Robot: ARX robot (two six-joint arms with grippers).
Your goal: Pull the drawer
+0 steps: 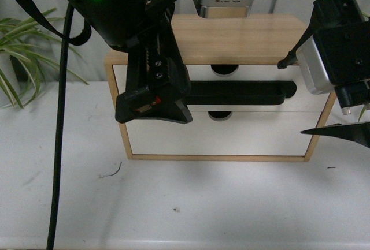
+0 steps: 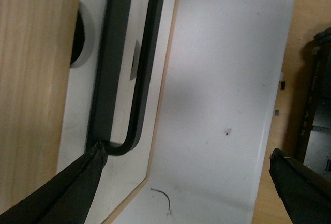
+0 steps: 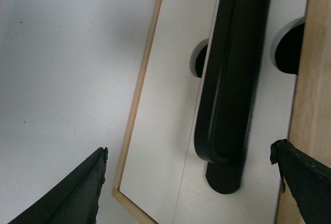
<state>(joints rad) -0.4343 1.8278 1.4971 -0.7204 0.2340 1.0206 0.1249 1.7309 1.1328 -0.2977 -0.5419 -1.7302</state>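
The drawer (image 1: 254, 75) is the upper white front of a light wood cabinet (image 1: 237, 36), with a half-round notch (image 1: 224, 70) at its top edge. Its long black bar handle (image 1: 243, 92) runs across the front. My left gripper (image 1: 153, 105) is open at the handle's left end. In the left wrist view one fingertip (image 2: 98, 151) touches the bend of the handle (image 2: 111, 69). My right gripper (image 1: 292, 97) is open around the handle's right end. The right wrist view shows the handle's end (image 3: 232, 79) lying between the spread fingers (image 3: 77, 193).
Below is a plain white drawer front (image 1: 219, 137) with no handle. The cabinet stands on a white table (image 1: 202, 204). A plant (image 1: 23, 48) is at the far left, a black cable (image 1: 60, 146) hangs down, and a small wire scrap (image 1: 113, 172) lies in front.
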